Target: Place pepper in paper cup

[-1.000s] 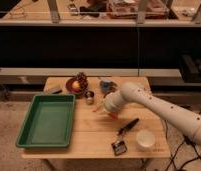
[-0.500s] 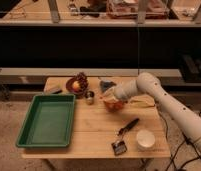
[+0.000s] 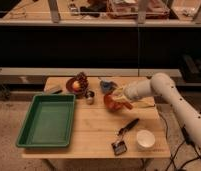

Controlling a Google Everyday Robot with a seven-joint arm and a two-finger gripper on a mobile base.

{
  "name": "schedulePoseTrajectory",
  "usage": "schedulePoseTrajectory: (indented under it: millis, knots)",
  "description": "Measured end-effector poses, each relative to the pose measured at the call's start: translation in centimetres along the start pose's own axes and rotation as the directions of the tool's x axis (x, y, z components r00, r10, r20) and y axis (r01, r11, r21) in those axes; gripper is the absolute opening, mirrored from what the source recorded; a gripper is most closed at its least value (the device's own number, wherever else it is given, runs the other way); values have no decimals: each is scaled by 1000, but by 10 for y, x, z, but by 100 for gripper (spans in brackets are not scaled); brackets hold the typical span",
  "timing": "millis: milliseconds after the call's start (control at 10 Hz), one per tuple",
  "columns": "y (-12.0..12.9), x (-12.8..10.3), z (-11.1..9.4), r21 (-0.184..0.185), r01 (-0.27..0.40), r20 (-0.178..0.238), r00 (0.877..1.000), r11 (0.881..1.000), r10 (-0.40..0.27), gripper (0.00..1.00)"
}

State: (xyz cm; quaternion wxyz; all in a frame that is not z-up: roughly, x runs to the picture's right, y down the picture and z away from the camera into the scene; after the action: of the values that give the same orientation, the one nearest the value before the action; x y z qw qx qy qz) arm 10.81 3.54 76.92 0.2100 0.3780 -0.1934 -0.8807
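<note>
The orange-red pepper [image 3: 116, 104] hangs at my gripper [image 3: 114, 97] over the middle of the wooden table [image 3: 94, 135], right of the small metal cup. The gripper is shut on the pepper. My white arm [image 3: 166, 95] reaches in from the right. The white paper cup [image 3: 145, 138] stands upright near the table's front right corner, well apart from the gripper, down and to its right.
A green tray [image 3: 24, 137] fills the table's left side. A reddish-brown bowl [image 3: 70, 82] with an orange fruit [image 3: 76, 86] is at the back. A shiny metal cup [image 3: 89, 96], a blue object [image 3: 108, 86] and a black brush [image 3: 125, 131] lie nearby.
The gripper with the pepper has moved up and a little right, away from the brush. The arm's elbow has risen. The gripper has kept moving in the last half second.
</note>
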Motion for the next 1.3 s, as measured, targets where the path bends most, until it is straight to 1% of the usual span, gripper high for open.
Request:
schedulePoseTrajectory:
  millis: [100, 300, 400, 500, 600, 700, 800, 900, 1000, 1300]
  knots:
    - [-1, -3, -9, -13, -10, -16, 1000, 1000, 10, 12]
    - [-6, -11, -33, -49, -32, -54, 998, 998, 30, 12]
    - [-10, -14, -43, -63, -38, -61, 998, 997, 34, 12]
    - [-17, -16, -58, -84, -48, -59, 997, 995, 43, 12]
    - [-23, -16, -70, -96, -46, -40, 998, 994, 43, 12]
    - [-30, -11, -81, -104, -35, 7, 999, 994, 36, 12]
    - [-37, -5, -90, -107, -22, 74, 997, 994, 30, 12]
    - [-42, 1, -97, -109, -12, 136, 990, 994, 27, 12]
    - [-46, 4, -98, -105, -9, 161, 987, 994, 26, 12]
    - [-57, 2, -90, -99, -11, 165, 986, 995, 28, 12]
